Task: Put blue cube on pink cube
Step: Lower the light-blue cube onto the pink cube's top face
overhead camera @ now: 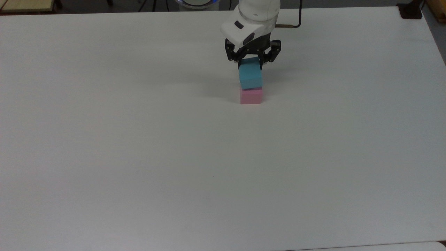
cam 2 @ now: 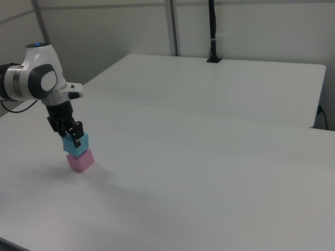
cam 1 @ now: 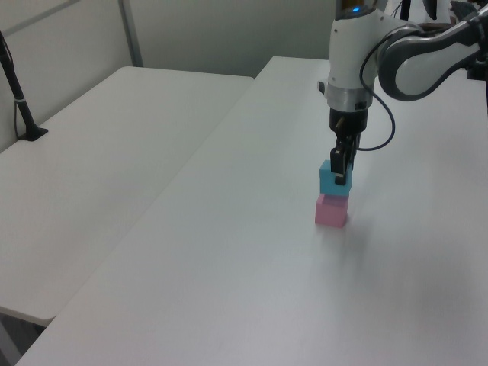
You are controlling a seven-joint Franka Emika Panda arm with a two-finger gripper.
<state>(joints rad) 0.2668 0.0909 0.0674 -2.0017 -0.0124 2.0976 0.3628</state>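
Fingers of my gripper (overhead camera: 251,65) pinch the matte light-blue cube (overhead camera: 250,77) over the pale-pink cube (overhead camera: 251,96) near the desk's (overhead camera: 139,139) far edge; I should square edges, then release gently.

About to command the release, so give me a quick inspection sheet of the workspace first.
Surface: white table, bare around the cubes.
Job's things: blue cube is held over the pink cube, roughly lined up in all three views; whether they fully touch, cannot tell.
Clutter: nothing seen.
Tool: tool shut on the blue cube from above.
Cables: thin cable loops beside the wrist, off the table.
Surroundings: second white table alongside; black post at its far edge.
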